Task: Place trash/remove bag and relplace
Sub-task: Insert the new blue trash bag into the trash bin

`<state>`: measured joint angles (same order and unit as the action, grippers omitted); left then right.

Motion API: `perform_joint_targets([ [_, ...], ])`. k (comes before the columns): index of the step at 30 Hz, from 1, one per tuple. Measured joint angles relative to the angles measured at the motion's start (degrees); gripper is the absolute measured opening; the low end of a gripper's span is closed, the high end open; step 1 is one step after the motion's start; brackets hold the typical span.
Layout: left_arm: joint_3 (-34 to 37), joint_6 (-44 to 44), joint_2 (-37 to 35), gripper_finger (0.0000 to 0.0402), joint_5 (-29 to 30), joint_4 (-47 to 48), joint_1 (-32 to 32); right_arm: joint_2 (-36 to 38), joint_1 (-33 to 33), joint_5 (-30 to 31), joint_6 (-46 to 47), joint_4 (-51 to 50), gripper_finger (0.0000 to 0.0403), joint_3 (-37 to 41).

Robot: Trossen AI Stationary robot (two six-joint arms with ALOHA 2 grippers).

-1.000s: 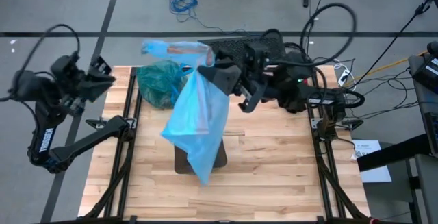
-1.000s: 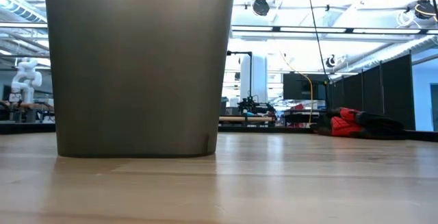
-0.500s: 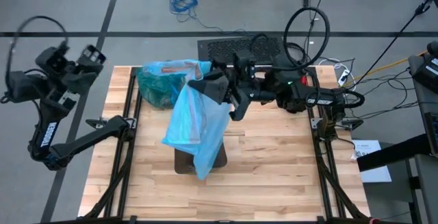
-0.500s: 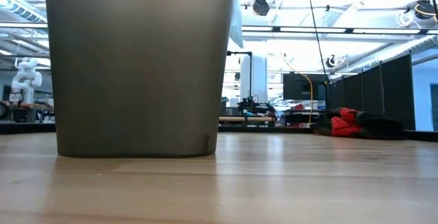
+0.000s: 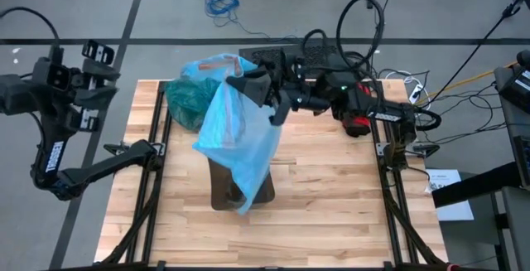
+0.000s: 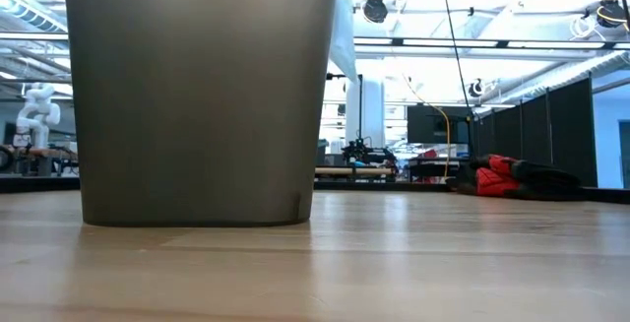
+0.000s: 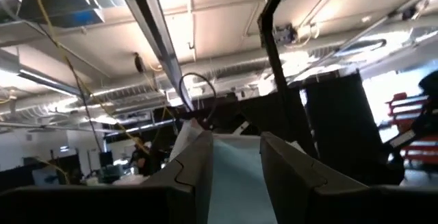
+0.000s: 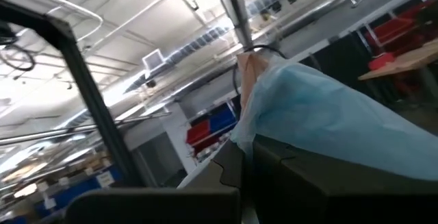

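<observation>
Fresh bag going over the bin

Right gripper is clamped on the sky-blue bag above the brown bin; left gripper, fingers apart, empty; next, spread its mouth.

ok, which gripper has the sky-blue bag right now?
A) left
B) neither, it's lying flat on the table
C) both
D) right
D: in the high view the right gripper is shut on the top of the sky-blue bag, which hangs down over the brown bin, while the left gripper is off past the table's left edge, holding nothing.
</observation>
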<state>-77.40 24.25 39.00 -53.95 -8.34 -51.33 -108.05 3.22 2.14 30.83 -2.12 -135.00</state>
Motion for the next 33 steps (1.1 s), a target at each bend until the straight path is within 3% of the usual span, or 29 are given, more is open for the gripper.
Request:
perform_joint_targets([
  [5, -2.47, -11.40, 1.91, 0.0119, 0.48, 9.56, -0.03, 0.00, -1.80, 0.27, 1.42, -0.04, 0.0000, 0.00],
  [14, -8.81, -35.16, 7.24, 0.0118, 9.03, 28.77, -0.03, 0.00, -4.06, 0.78, 2.57, 0.07, 0.0000, 0.00],
  [24, -12.96, -43.00, 13.40, 0.0118, 9.44, 33.22, 1.33, 0.00, -6.21, 0.78, 3.65, -0.80, 0.0000, 0.00],
  [33, -18.29, -42.66, 19.48, 0.0118, 10.38, 33.00, 6.64, 0.00, -8.40, 0.68, 3.67, -1.89, 0.0000, 0.00],
])
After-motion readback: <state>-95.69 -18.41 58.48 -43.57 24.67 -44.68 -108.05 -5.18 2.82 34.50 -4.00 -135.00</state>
